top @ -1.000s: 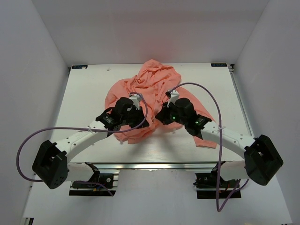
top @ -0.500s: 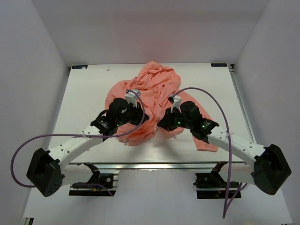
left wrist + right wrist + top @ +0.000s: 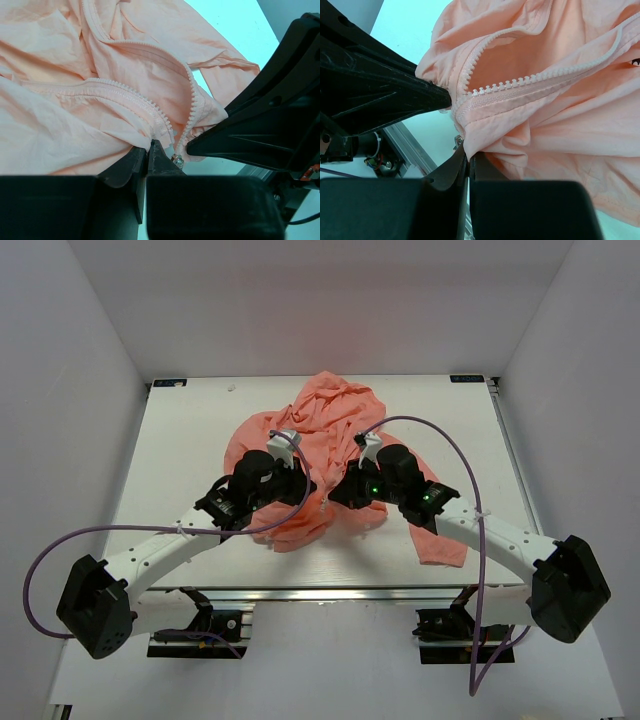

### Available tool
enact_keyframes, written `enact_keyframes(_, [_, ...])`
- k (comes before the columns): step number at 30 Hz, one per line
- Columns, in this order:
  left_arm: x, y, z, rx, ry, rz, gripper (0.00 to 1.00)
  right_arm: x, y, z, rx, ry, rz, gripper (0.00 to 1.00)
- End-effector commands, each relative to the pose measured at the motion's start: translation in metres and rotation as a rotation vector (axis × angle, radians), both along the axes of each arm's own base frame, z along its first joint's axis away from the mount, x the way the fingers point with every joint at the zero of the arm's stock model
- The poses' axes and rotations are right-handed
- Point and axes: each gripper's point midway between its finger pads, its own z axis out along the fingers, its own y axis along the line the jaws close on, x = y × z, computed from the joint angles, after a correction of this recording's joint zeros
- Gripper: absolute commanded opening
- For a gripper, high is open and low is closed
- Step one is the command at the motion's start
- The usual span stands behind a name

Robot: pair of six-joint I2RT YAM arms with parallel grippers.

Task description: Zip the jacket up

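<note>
Salmon-pink jacket point(image 3: 325, 425) lies crumpled at the middle of the white surface point(image 3: 180, 440), zipper point(image 3: 125, 97) unjoined. Left hand point(image 3: 148, 150) pinches one zipper edge near the hem. Right hand point(image 3: 468, 159) clamps tight on the opposite edge.

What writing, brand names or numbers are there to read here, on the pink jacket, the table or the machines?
Nothing here can be read.
Dark left corner label on the white table: too small.
Dark right corner label: too small.
A dark mark on the salmon-pink fabric jacket: cut off at the picture's edge.
</note>
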Motion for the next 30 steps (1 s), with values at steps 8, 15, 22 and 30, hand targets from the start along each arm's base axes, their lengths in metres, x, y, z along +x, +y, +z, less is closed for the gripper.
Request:
enact_keyframes(8, [0.005,0.001,0.007,-0.002,-0.047,0.018,0.0,0.013,0.005,0.028,0.064,-0.033,-0.045,0.0])
enact_keyframes(15, [0.004,0.001,0.006,0.0,-0.046,0.023,0.0,0.02,0.005,0.033,0.082,-0.045,-0.082,0.0])
enact_keyframes(22, [0.002,-0.001,0.006,-0.003,-0.045,0.018,0.0,0.027,0.007,0.034,0.086,-0.052,-0.096,0.0])
enact_keyframes(30, [0.001,-0.001,0.0,0.004,-0.033,0.02,0.0,0.028,0.01,0.04,0.105,-0.064,-0.095,0.0])
